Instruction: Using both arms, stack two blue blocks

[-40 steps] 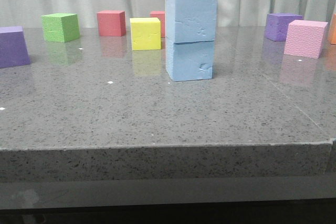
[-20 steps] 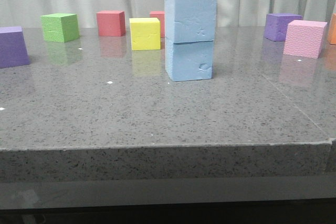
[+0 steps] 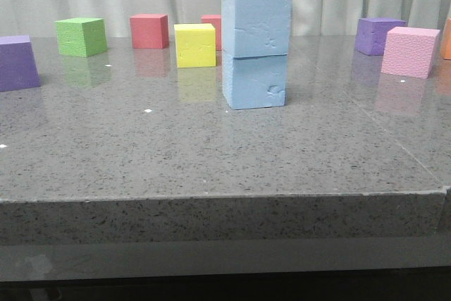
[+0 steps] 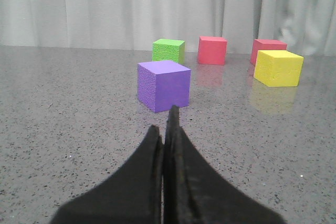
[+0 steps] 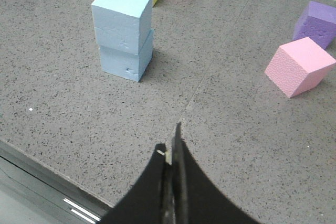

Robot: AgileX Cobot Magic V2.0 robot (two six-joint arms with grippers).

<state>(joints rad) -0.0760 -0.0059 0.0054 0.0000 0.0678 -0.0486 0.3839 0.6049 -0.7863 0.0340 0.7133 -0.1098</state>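
Note:
Two pale blue blocks stand stacked at mid-table: the upper blue block (image 3: 256, 23) sits squarely on the lower blue block (image 3: 255, 82), which has a chipped dent near its lower right corner. The stack also shows in the right wrist view, upper block (image 5: 122, 17) on lower block (image 5: 127, 60). Neither gripper shows in the front view. My left gripper (image 4: 164, 124) is shut and empty, low over the table, short of a purple cube (image 4: 163, 85). My right gripper (image 5: 171, 140) is shut and empty, near the table's front edge, well back from the stack.
On the grey table (image 3: 211, 153): a green cube (image 3: 81, 36), two red cubes (image 3: 149, 30), a yellow cube (image 3: 194, 44) behind the stack, a purple cube (image 3: 17, 63) at left, another purple cube (image 3: 378, 35) and a pink cube (image 3: 409, 51) at right. A curtain hangs behind.

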